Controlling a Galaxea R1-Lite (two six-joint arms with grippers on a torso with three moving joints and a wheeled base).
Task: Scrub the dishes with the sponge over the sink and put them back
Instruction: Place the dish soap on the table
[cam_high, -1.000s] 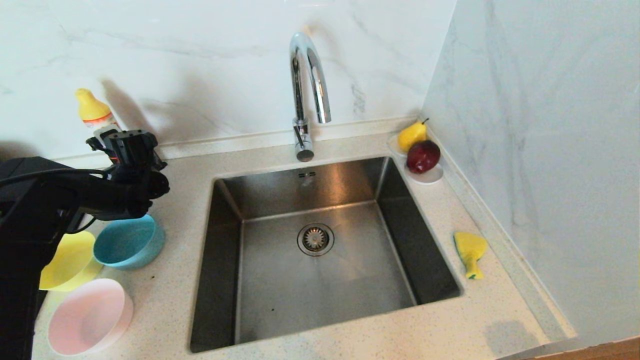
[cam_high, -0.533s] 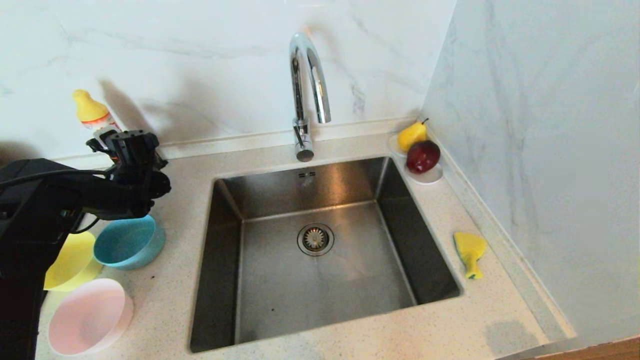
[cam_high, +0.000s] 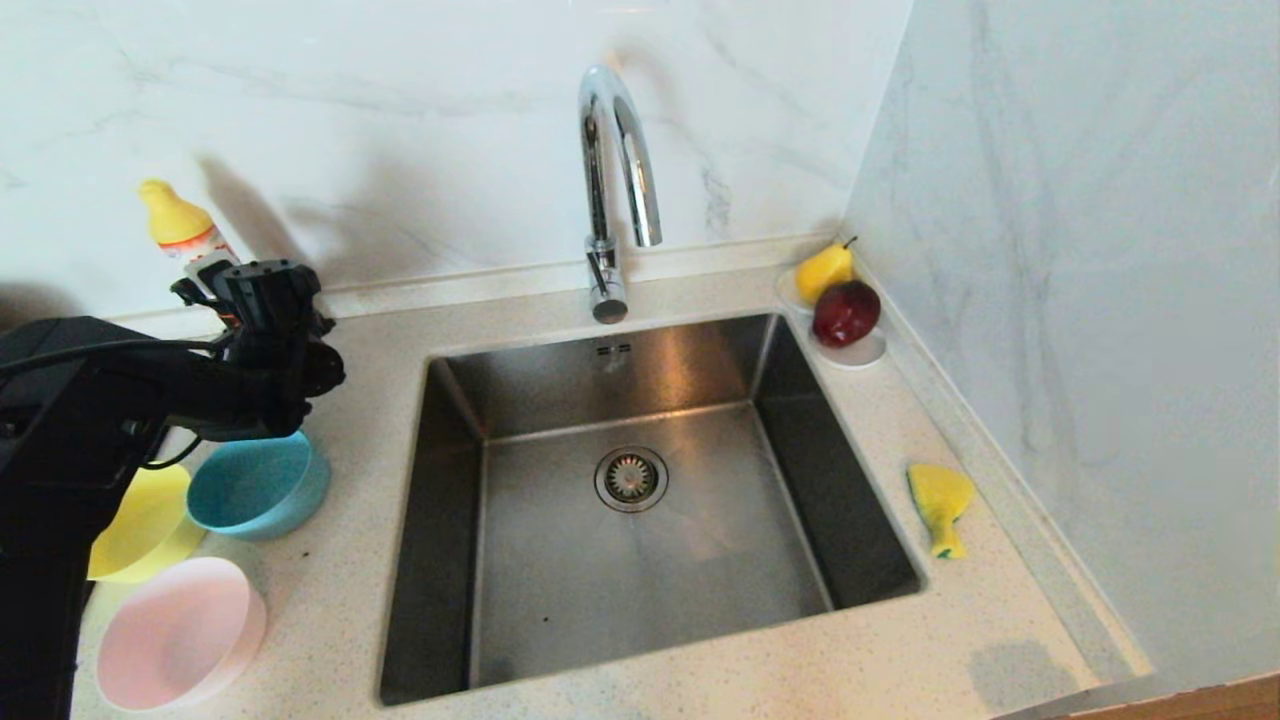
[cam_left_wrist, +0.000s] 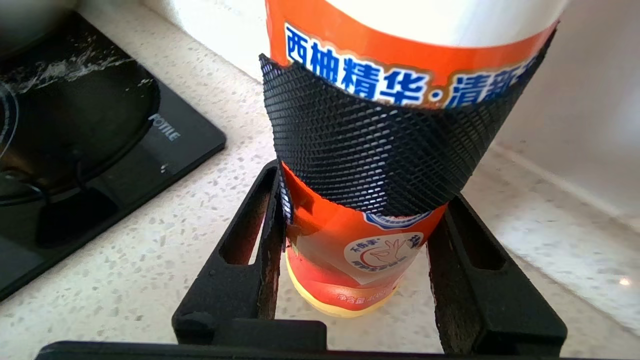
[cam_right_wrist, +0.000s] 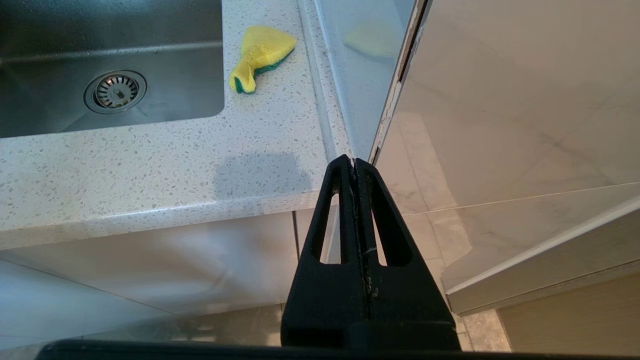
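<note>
Head view, entries taken left to right with the sink (cam_high: 640, 500) as landmark.

Left of the sink, near edge: pink bowl (cam_high: 180, 632), yellow bowl (cam_high: 140, 520), light blue bowl (cam_high: 258, 485), all upright, hollow, apparently dry, untouched on the counter (cam_high: 340, 600).

Left of the sink, toward the wall: left gripper (cam_high: 262, 290), level, its fingers pressed to either side of a detergent bottle (cam_high: 180, 228); the left wrist view shows the orange-labelled bottle (cam_left_wrist: 360, 150) clamped between the pads, black mesh sleeve around its middle, its base apparently just above the counter.

Sink: square steel basin, round drain strainer (cam_high: 631, 477), chrome tap (cam_high: 615, 190) behind; nothing in it.

Right of the sink, far corner: saucer (cam_high: 855, 350) with pear and red fruit. Right of the sink, midway: sponge (cam_high: 941, 505), yellow, fan-shaped, thin green underside, lying flat.

Right gripper (cam_right_wrist: 356, 167): fingers pressed together, holding nothing, parked above the counter's front edge.

Risks, judged: a smooth round bottle may slip or tip, knocking the blue bowl beneath the arm; squeezing may spill detergent onto the counter rather than into a bowl.
</note>
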